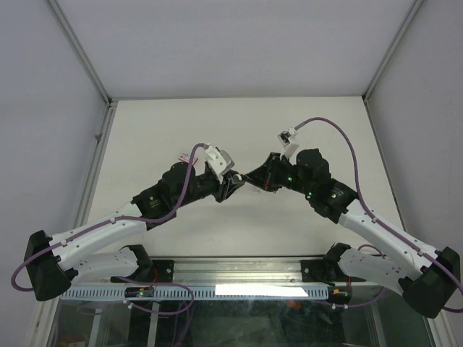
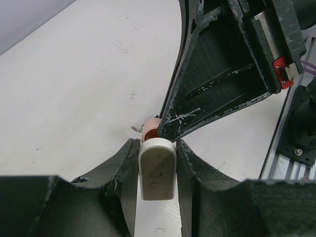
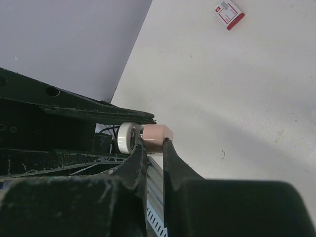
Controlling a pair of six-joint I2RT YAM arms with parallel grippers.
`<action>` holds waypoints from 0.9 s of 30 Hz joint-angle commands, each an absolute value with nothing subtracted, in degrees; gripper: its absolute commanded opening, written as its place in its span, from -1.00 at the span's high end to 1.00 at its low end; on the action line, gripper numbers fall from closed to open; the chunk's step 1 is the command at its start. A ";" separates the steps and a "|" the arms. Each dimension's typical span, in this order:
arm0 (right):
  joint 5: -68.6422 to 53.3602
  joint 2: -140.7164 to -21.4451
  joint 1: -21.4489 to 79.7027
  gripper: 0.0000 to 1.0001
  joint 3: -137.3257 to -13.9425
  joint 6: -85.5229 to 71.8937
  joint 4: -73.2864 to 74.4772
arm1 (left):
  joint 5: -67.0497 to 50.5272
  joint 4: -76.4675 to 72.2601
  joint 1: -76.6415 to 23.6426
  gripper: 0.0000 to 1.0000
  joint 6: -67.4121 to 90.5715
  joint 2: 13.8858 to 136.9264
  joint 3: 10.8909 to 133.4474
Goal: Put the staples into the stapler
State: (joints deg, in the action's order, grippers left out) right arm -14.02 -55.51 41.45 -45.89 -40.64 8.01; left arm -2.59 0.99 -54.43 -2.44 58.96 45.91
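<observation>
Left gripper (image 2: 157, 144): pinched the stapler (image 2: 158, 170) by its white-grey rounded part, one finger flat against each side.
Right gripper (image 3: 154, 144): fingers nearly pressed together, with only a thin gap. Its tips nipped the stapler's pink end.
Stapler: held up off the table (image 1: 289, 130) between the two grippers, pink end toward the right one. A white part sat just behind the pink in the right wrist view.
Arms: met tip to tip over the middle of the table in the top view, left gripper (image 1: 233, 181) and right gripper (image 1: 250, 178) touching different parts of the stapler.
Staples box (image 3: 229, 12): red-and-white sleeve lay flat on the table, well apart from both grippers.
Staple strip: couldn't tell where it was. It wasn't distinguishable in any view.
Stapler open/closed: couldn't tell, because the fingers covered most of it.
Red bit: a small red patch showed beside the pink end in the left wrist view, too small to identify.
</observation>
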 commanded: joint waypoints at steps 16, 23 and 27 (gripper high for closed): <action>5.03 -57.13 36.58 1.00 -47.05 -33.42 14.11 | -2.69 5.24 -54.18 1.00 -3.60 57.90 46.94; 7.65 -57.66 36.56 1.00 -47.11 -31.96 15.36 | -2.80 5.33 -54.21 1.00 -3.69 58.14 47.03; 7.48 -57.79 36.58 1.00 -47.04 -31.82 15.16 | -2.98 5.37 -54.24 1.00 -3.69 58.42 47.17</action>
State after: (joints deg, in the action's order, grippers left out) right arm -12.99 -57.04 41.34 -46.06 -36.77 9.76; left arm -2.66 2.02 -54.33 -2.48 60.80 45.91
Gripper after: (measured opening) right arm 0.078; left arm 0.312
